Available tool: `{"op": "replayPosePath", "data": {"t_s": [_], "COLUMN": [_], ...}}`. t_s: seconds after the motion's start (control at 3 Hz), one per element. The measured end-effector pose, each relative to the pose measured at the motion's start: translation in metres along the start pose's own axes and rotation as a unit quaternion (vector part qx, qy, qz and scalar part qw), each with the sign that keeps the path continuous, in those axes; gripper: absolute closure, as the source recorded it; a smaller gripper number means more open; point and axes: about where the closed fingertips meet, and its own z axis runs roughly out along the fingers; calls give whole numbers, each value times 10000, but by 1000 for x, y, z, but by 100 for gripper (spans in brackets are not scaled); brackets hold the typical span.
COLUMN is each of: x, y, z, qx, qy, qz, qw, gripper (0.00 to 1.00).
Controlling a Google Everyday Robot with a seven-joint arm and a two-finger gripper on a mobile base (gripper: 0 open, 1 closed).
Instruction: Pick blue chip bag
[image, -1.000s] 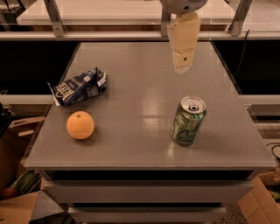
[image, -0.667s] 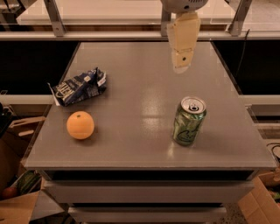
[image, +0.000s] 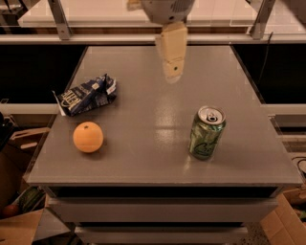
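Pincer (image: 172, 71) above the far middle of your surface (image: 143, 158).
You cannot tell whether it is open; the blue chip bag (image: 86, 95) lies at the left, just behind the orange (image: 88, 137).

A cream tapered plastic gripper (image: 172, 74) is seen at 12 o'clock in the view. It is topped by a rounded pale grey wrist housing (image: 167, 7). A small dark dot (image: 175, 68) is noted near its tip.
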Motion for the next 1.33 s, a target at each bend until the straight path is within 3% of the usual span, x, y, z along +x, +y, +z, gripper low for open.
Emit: {"op": "replayPosePath", "data": {"t_s": [0.33,0.67,1.0,1.33], "x": [-48,-86,-124,-155], "y": [-27,-48,-57,-56], "z": [45,71,101,128], "qx": [-244,-349,-544,-718], "qy": [-326,-589,-879,-911], "qz": [-840,-1462,-1949,-2176], "qw": [9956,9869,9753,9691], "gripper": [0,0,0,0]}}
